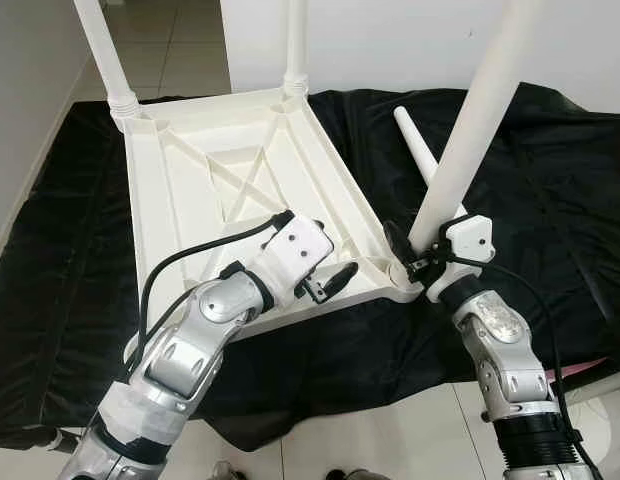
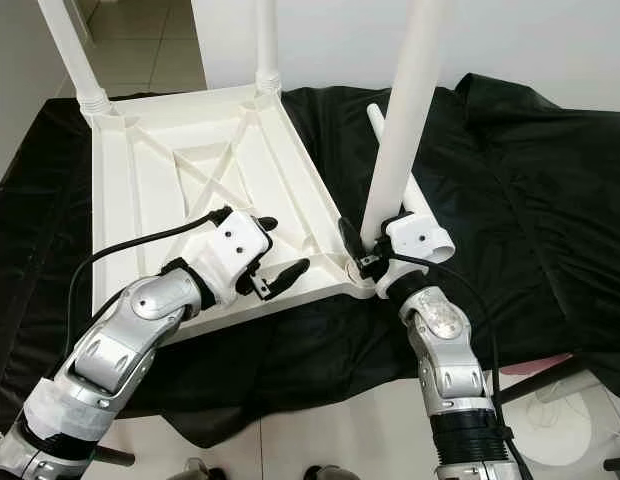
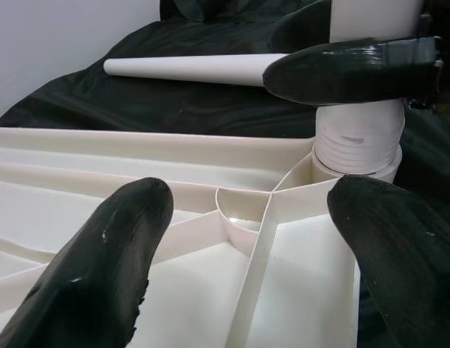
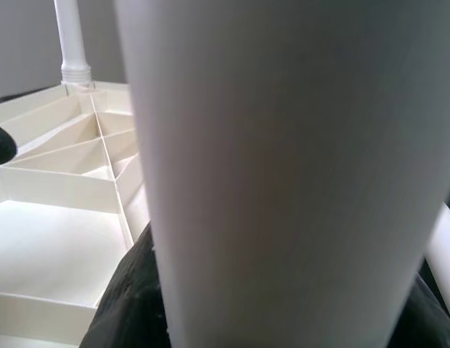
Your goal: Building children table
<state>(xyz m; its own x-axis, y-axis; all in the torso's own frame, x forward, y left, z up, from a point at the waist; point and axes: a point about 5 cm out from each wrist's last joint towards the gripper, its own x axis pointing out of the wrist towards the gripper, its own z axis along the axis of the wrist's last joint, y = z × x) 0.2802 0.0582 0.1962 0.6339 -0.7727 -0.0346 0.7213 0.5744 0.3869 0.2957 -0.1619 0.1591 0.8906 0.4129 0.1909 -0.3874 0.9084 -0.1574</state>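
— Right hand [image 1: 418,262] is clamped around the third leg [image 1: 468,140] just above its threaded foot, holding it over the near-right corner socket of the upturned tabletop [image 1: 240,190].

— And the left hand [image 1: 325,282]?

— Released, fingers spread over the ribbed underside near that same corner, perhaps steadying it.

— So which step is this?

— Fitting leg three, I'd say. Two legs already stand in the far corners; the fourth leg [image 1: 418,150] lies on the black cloth [image 1: 550,180] just past the tabletop's right edge.

— What next?

— Probably twisting the leg down until it seats, keeping it straight; it leans a little now.

— How does the table look?

— White plastic, upside down on the cloth, cross-braced ribs showing.
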